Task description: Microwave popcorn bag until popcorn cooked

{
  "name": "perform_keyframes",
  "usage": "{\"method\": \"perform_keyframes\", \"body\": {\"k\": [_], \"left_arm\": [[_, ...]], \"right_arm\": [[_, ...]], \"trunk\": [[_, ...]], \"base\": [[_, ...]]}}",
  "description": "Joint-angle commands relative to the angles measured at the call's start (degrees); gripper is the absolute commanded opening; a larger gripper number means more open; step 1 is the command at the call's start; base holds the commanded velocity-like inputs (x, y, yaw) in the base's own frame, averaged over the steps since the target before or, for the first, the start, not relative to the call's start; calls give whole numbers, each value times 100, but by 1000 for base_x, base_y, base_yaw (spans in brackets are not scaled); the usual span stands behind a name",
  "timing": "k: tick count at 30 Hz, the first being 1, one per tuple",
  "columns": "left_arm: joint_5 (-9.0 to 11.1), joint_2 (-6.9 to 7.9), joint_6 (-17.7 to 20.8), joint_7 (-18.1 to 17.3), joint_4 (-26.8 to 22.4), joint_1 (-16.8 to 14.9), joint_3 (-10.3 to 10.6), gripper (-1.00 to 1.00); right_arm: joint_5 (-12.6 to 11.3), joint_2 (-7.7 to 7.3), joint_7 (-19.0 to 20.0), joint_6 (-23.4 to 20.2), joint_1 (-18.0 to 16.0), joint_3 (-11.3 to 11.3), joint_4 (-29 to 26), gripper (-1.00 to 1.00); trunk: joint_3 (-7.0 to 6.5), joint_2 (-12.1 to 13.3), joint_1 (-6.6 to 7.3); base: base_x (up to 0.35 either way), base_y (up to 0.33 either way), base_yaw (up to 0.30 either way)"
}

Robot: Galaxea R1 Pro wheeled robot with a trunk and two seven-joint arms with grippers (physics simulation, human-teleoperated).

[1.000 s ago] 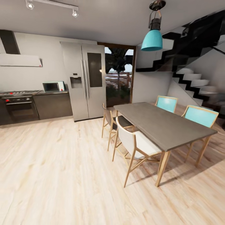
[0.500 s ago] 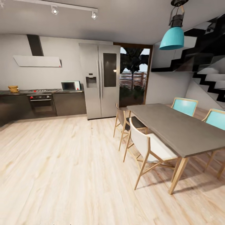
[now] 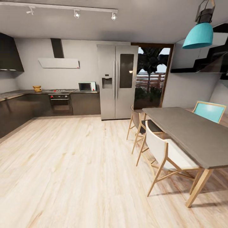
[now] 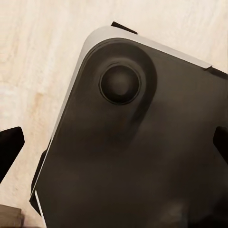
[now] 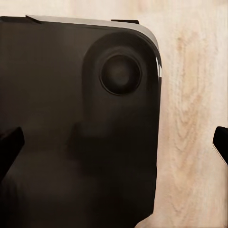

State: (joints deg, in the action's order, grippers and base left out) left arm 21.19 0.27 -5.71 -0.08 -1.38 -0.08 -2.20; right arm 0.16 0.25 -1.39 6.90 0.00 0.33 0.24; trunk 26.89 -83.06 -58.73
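Microwave (image 3: pixel 86 86): small, pale, dark-doored, on the far countertop (image 3: pixel 19 92).

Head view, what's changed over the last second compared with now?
The camera swung left; nothing in the room itself moved. The pale mint microwave, steel double-door fridge and grey dining table slid rightward in frame, and more dark-cabinet countertop came into view. Nothing was grasped or released.

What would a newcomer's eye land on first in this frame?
Probably the turquoise pendant lamp hanging at upper right above the long grey dining table with its wooden chairs. Next, the tall steel fridge on the far wall, with the small pale microwave on the dark countertop beside it.
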Motion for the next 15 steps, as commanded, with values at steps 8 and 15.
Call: {"method": "perform_keyframes", "body": {"k": [8,15], "left_arm": [[8,-1,-9,-1,-2,-1,-17,100],[6,-1,-9,-1,-2,-1,-26,100]], "right_arm": [[2,1,-16,22,0,2,3,100],[2,1,-19,30,0,2,3,100]], "trunk": [[4,-2,0],[4,-2,0]], "base": [[0,0,286],[0,0,286]]}}
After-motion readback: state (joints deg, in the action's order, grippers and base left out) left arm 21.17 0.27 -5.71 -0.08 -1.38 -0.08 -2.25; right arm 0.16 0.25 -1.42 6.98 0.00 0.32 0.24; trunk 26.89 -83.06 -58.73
